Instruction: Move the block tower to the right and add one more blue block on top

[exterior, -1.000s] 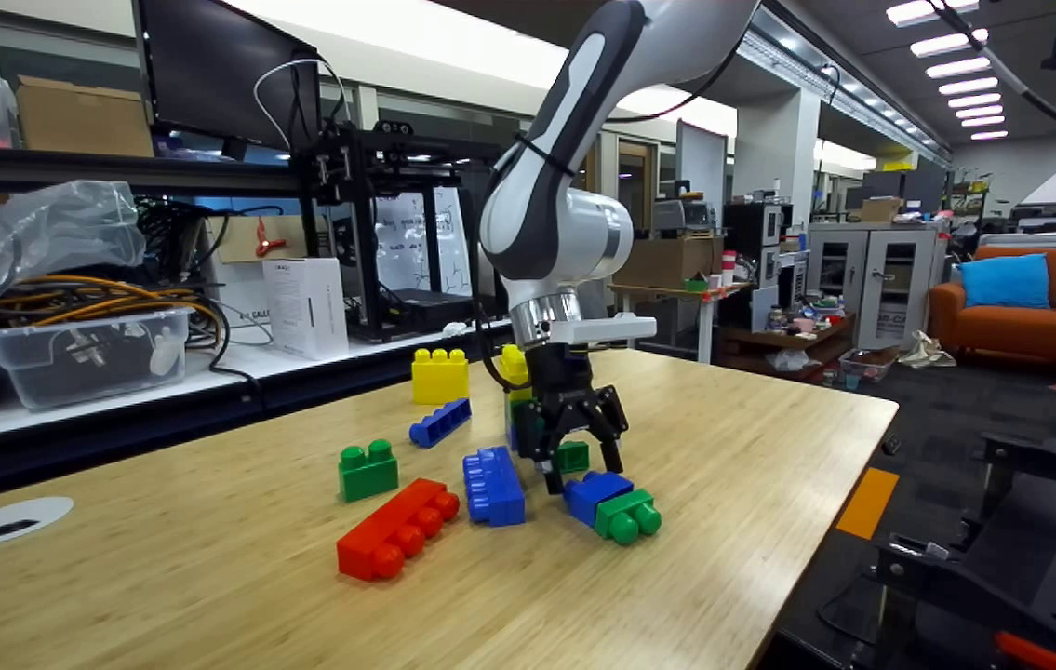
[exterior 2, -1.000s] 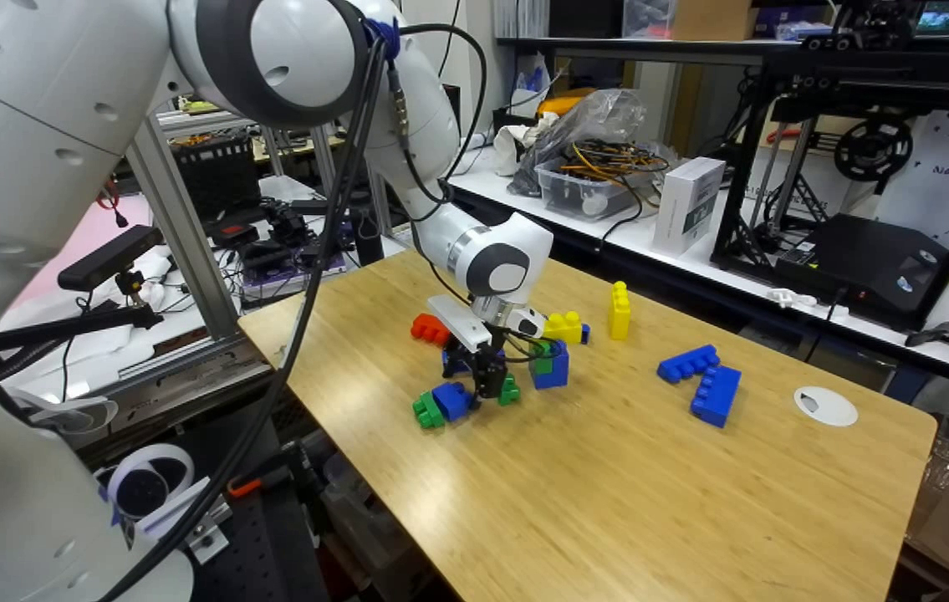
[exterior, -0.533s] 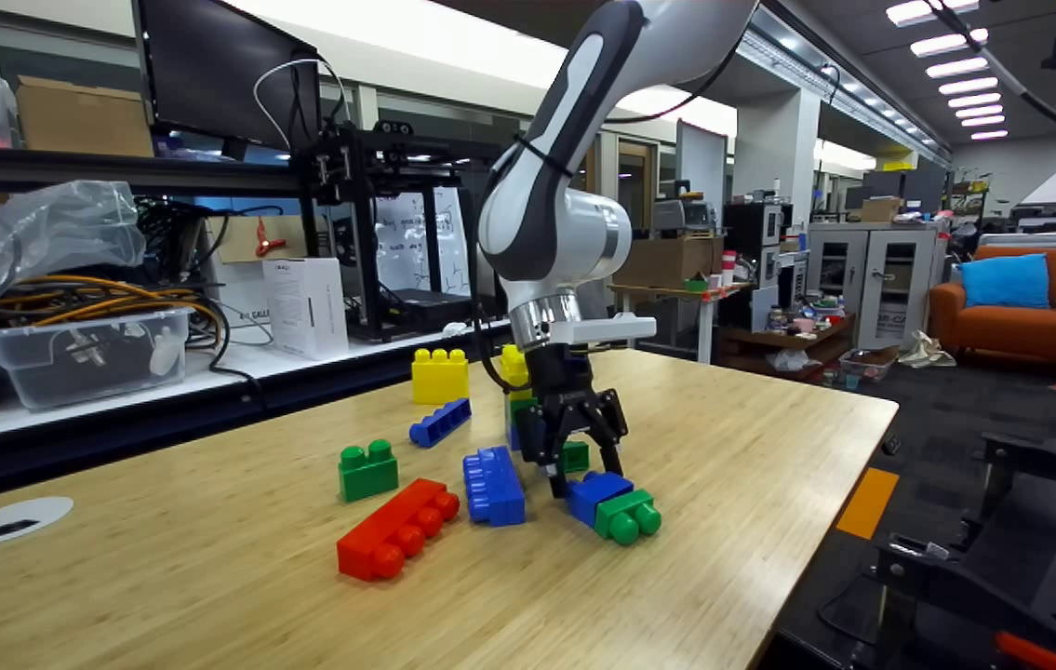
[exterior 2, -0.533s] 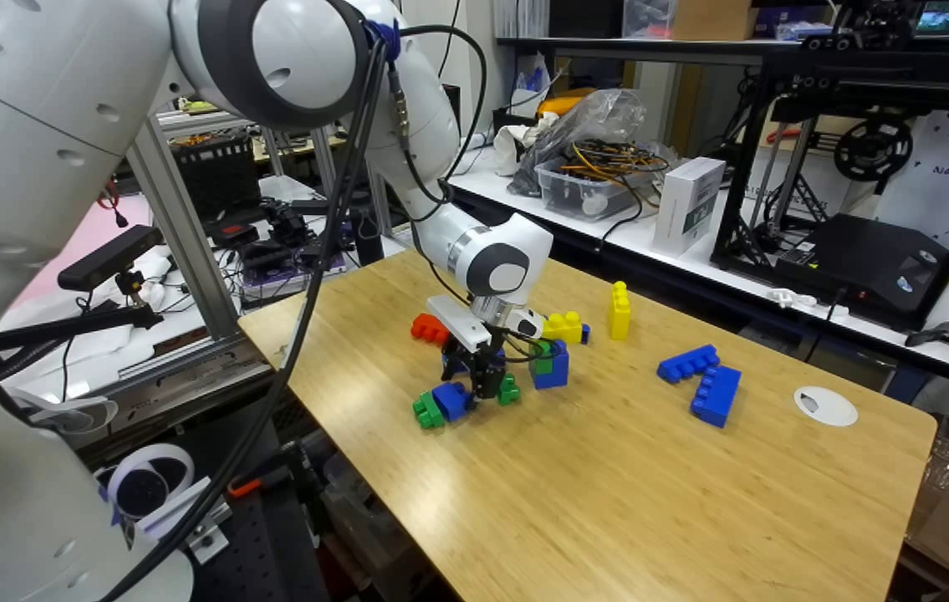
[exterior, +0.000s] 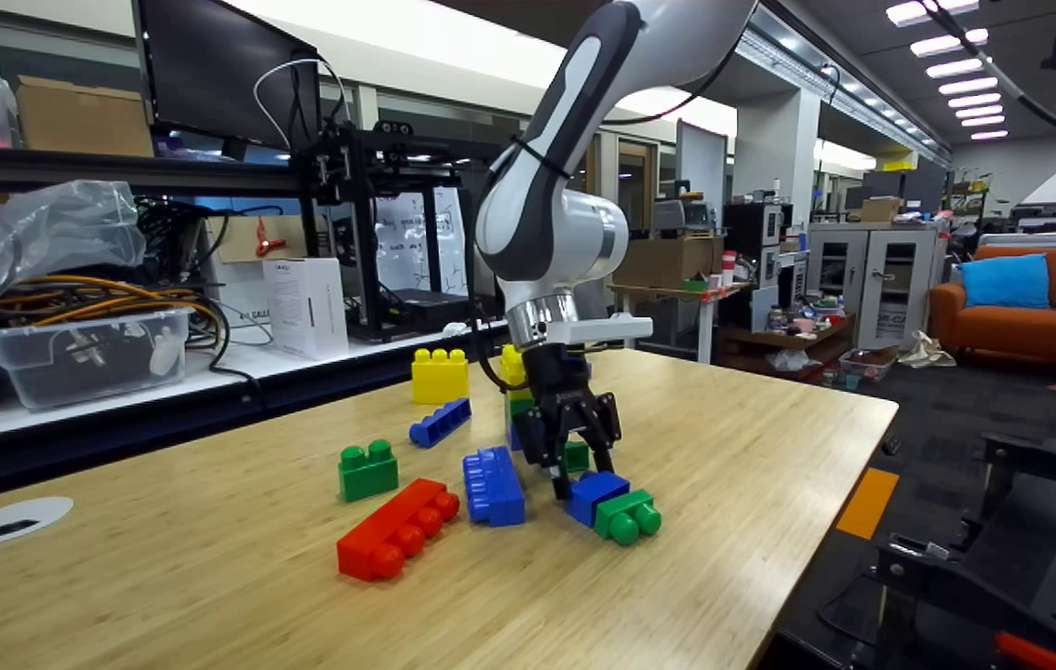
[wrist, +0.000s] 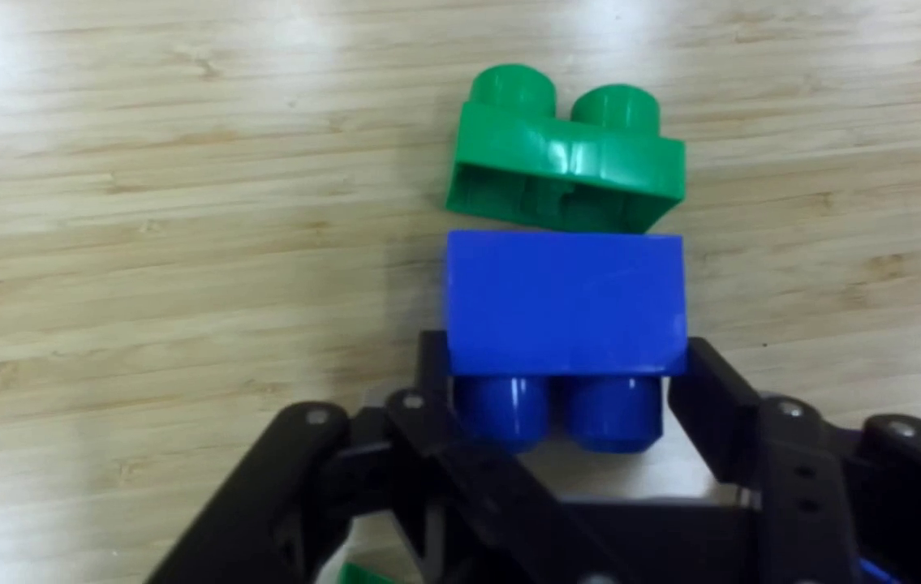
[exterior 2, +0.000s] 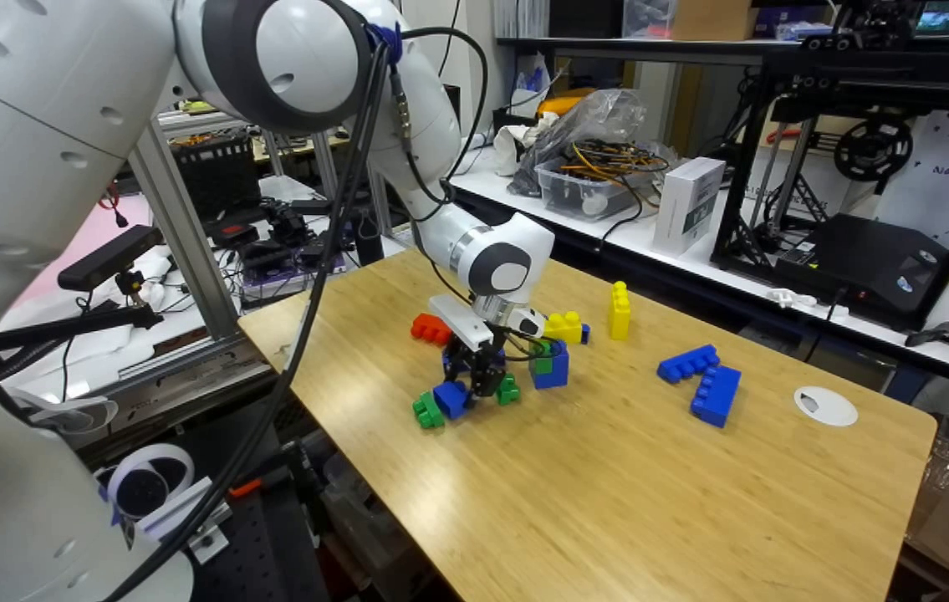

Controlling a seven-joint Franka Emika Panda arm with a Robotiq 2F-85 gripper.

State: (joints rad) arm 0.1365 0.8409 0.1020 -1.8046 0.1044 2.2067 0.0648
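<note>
beyond the pale wooden bench (exterior: 732,437), black shelving (exterior: 118,166) is seen at left, an orange sofa (exterior: 1049,307) at far right. on the bench, in an exterior view, a two-stud green brick (exterior: 367,475), a long red brick (exterior: 393,529) and a wide blue brick (exterior: 493,487) are set out first. next, the upright tower (exterior: 514,366), yellow over green and blue, is partly hidden by the arm (exterior: 555,214); its long axis is vertical. farther right, the end effector (wrist: 567,355) has been lowered and its fingers (wrist: 712,405) drawn inward in the last second. by them the small blue block (wrist: 567,304), at bench level, is now pinched across its ends, so the pick appears secured, with stacking not yet done. the block is laid on its side, its long axis running from finger to finger; its two studs are pointed towards the bottom of the wrist view, away from the loose green brick (wrist: 570,154) just beside it. it would probably have to be turned studs up before stacking.
</note>
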